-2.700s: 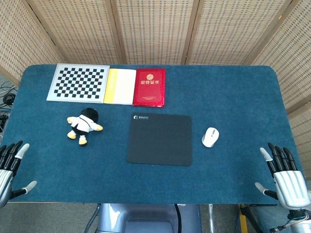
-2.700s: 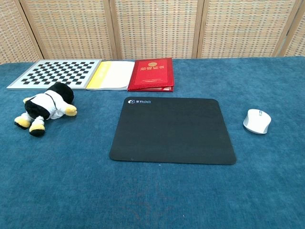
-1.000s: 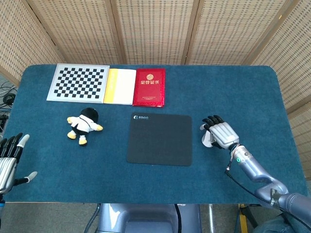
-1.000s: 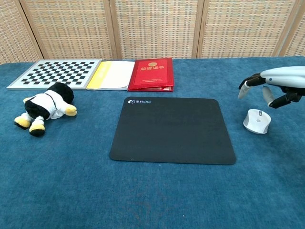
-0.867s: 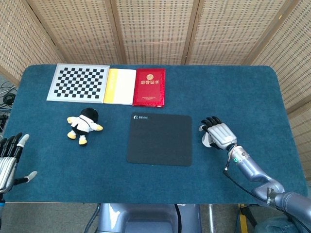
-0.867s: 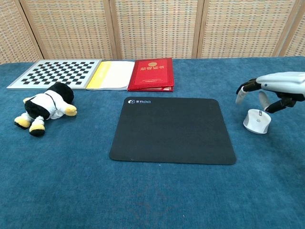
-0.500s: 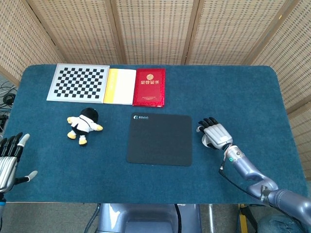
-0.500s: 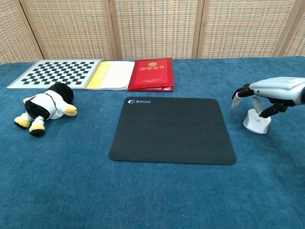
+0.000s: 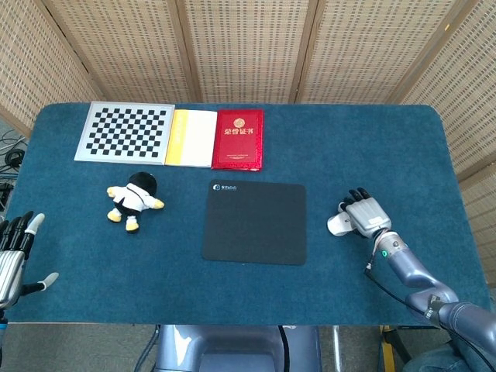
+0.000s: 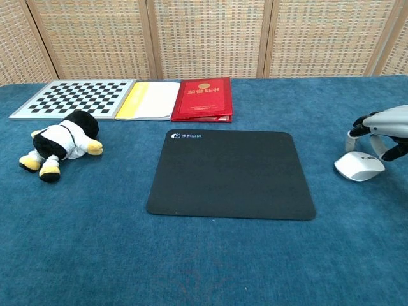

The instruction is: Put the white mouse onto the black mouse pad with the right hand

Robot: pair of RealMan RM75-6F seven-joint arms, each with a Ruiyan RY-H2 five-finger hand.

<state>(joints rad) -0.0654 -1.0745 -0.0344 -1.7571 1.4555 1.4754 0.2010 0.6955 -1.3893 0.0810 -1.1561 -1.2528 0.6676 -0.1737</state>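
The white mouse lies on the blue worktop, at 3 o'clock of the black mouse pad and apart from it. The right hand rests over the mouse's outer side with fingers curled around it; whether it truly grips cannot be told. The left hand hangs at the worktop's 8 o'clock corner, fingers spread, holding nothing.

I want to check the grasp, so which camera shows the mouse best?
The chest view: the mouse shows side-on under the right hand. In the head view the hand covers the mouse's right end.
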